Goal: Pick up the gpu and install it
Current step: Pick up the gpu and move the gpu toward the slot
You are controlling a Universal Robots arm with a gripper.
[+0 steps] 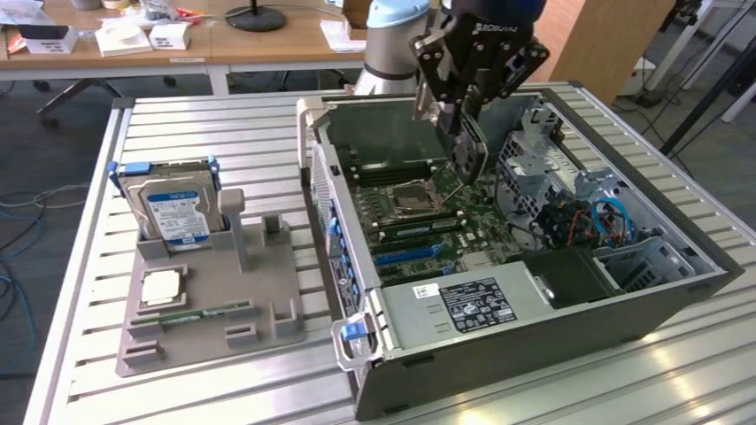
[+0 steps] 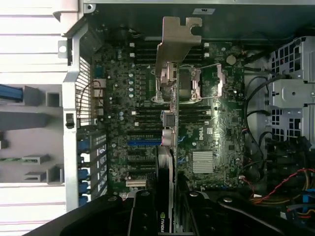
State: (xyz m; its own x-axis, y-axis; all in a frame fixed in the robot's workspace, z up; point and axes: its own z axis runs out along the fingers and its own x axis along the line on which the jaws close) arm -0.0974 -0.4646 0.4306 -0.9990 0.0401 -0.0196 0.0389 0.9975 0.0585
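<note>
My gripper (image 1: 463, 108) hangs over the open computer case (image 1: 390, 381), shut on the gpu (image 1: 469, 150). The gpu is a thin dark card held on edge, its lower end well above the motherboard (image 1: 413, 221). In the wrist view the gpu (image 2: 167, 147) appears edge-on between my dark fingers (image 2: 142, 216), and its silvery metal bracket (image 2: 177, 39) points toward the case's rear wall. Under the card lie the socket (image 2: 189, 86) and the expansion slots (image 2: 145, 142).
On the exterior view's left a grey parts holder (image 1: 207, 292) carries a silver hard drive (image 1: 177, 211), a processor chip (image 1: 159, 288) and a green memory stick (image 1: 195, 312). Inside the case sit a power supply (image 1: 466, 305), a drive cage (image 1: 644, 257) and loose cables (image 1: 603, 221).
</note>
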